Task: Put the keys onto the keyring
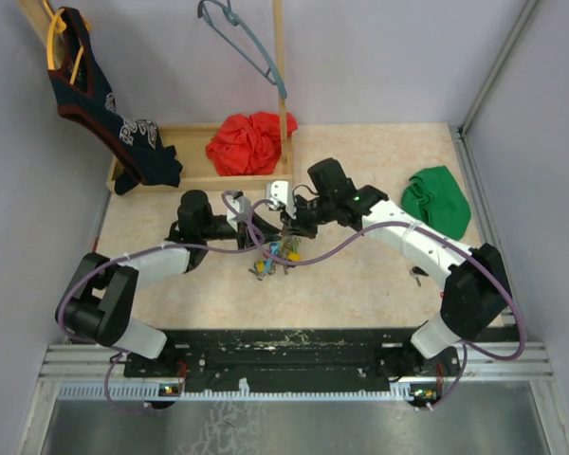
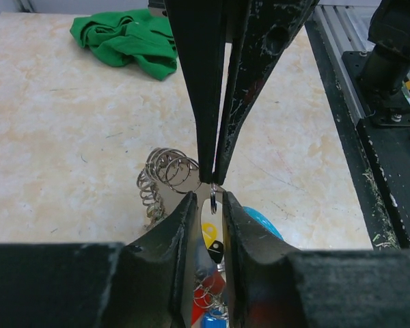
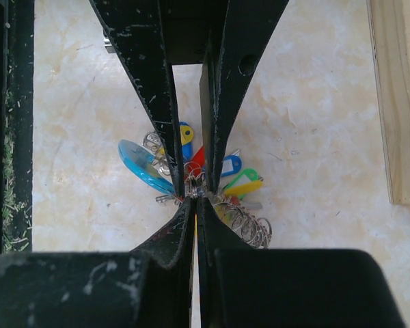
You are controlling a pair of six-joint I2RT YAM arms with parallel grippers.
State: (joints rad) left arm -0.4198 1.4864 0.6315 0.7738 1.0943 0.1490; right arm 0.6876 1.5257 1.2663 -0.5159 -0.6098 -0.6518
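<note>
Two black-and-white robot arms, the left arm (image 1: 123, 284) and the right arm (image 1: 427, 242), rise from a metal rail at the near edge and reach inward until their tips meet over the middle of a pale marbled table (image 1: 379, 284). At the far left edge sits a shallow wooden tray (image 1: 199, 182) with a crumpled red cloth (image 1: 249, 142) in it. A dark garment (image 1: 104, 104) hangs over the tray's left end, and a grey-blue hanger (image 1: 247, 43) hangs on the back wall. A green cloth (image 1: 438, 201) lies on the table to the right, well apart from the arms.

Just below the meeting tips lie the keys (image 1: 270, 258), a bunch with blue, green, yellow and red tags fanned out on the table. Among them shows the light-blue curved section of the keyring (image 3: 140, 164); its grey part is hidden. A loose coil of wire rings (image 2: 162, 174) lies beside the bunch.

On the right gripper (image 2: 214, 179), the fingers are pressed together, pinching the top of a small wire ring (image 2: 213, 198). In the bunch below lies a silver key with a yellow and black head (image 2: 210, 236). The left gripper (image 2: 210, 201) has its fingers a narrow gap apart, one on each side of that ring; whether they press it cannot be told.
</note>
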